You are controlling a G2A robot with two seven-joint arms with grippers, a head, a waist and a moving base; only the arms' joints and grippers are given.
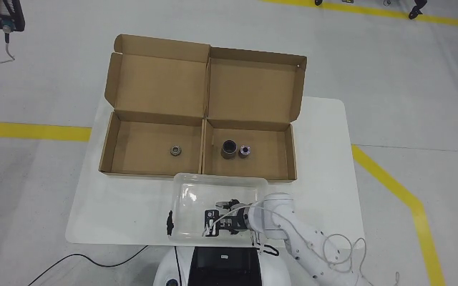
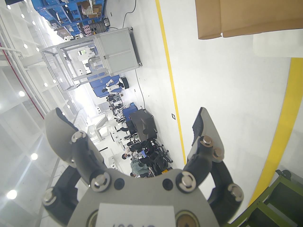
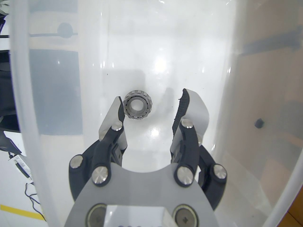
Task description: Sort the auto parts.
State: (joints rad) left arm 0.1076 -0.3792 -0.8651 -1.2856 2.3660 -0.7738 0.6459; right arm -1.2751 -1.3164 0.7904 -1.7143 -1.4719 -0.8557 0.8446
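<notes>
Clear plastic surrounds the right gripper (image 3: 153, 102), which is down inside a transparent bin (image 3: 21, 72) with its jaws spread and gripping nothing. A steel tapered roller bearing (image 3: 138, 105) lies on the bin floor, just beside the inner tip of one finger (image 3: 119, 109). It sits well off centre in the gap, and I can't tell if the two are touching. Its bore faces the wrist camera, so its short axis points back toward the wrist, with the ring of rollers showing round the rim. The bin walls stand close on either side of the jaws.

The bin sits at the near edge of the white counter (image 1: 322, 143). Beyond it are two open cardboard boxes side by side, lids folded back. The left box (image 1: 114, 146) holds one small bearing (image 1: 175, 150). The right box (image 1: 286, 154) holds a dark sleeve (image 1: 228, 148) with a small ring (image 1: 245, 151) just beside it.

The left gripper (image 2: 129, 114) hangs off to the side facing the workshop floor, jaws wide apart and empty.
</notes>
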